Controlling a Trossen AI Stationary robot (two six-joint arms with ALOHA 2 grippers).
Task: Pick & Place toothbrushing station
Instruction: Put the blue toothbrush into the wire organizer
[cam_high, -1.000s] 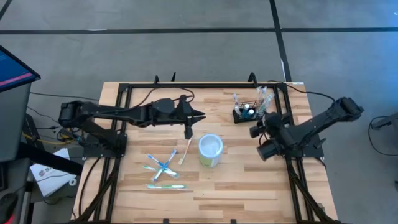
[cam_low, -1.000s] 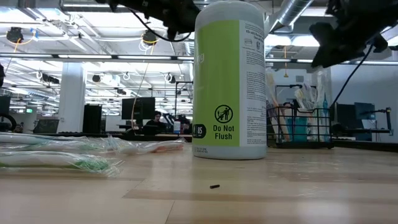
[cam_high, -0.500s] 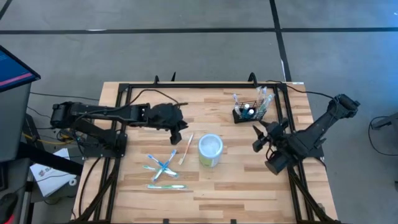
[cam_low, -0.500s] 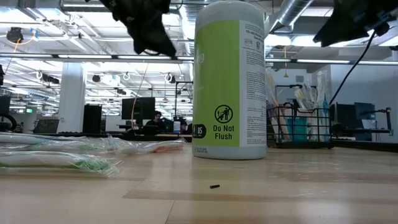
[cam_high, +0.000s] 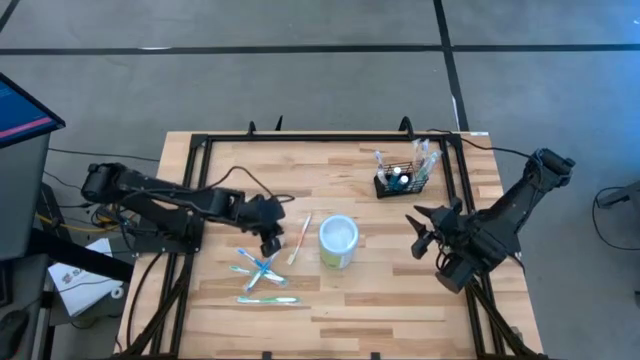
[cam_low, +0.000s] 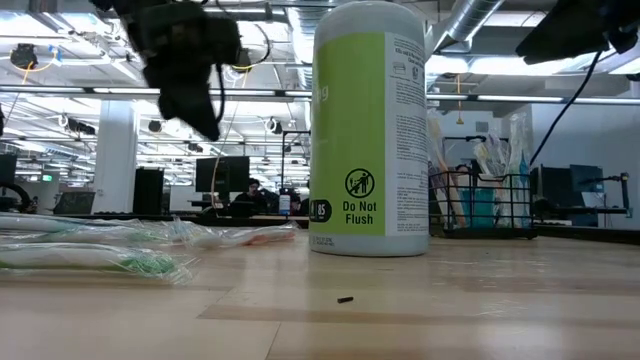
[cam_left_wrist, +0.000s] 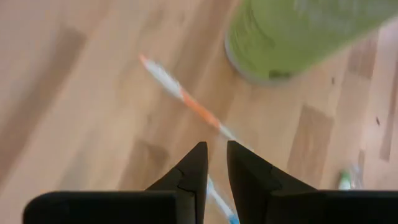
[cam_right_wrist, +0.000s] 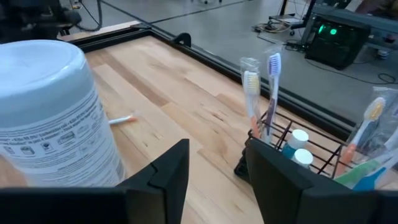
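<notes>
The toothbrushing station is a small black wire basket (cam_high: 404, 179) at the far right of the table. It stands on its base with several toothbrushes upright in it, and it also shows in the right wrist view (cam_right_wrist: 292, 146). My right gripper (cam_high: 418, 232) hangs open on the near side of the basket, with nothing between its fingers (cam_right_wrist: 217, 165). My left gripper (cam_high: 272, 243) points down over the loose toothbrushes. Its fingers (cam_left_wrist: 216, 149) stand a narrow gap apart and hold nothing. An orange-and-white toothbrush (cam_left_wrist: 186, 102) lies flat on the wood just beyond them.
A tall white-and-green wipes canister (cam_high: 338, 241) stands upright mid-table between the arms. Several loose wrapped toothbrushes (cam_high: 262, 270) lie flat near the front left, and one lies alone (cam_high: 297, 238) beside the canister. A black frame rail (cam_high: 330, 140) runs along the table's far edge and down both sides.
My left gripper has gone down and toward the table's near-left, from the middle of the table to just over the loose toothbrushes, tipping steeply downward. My right gripper has swung away from the basket toward the near edge.
</notes>
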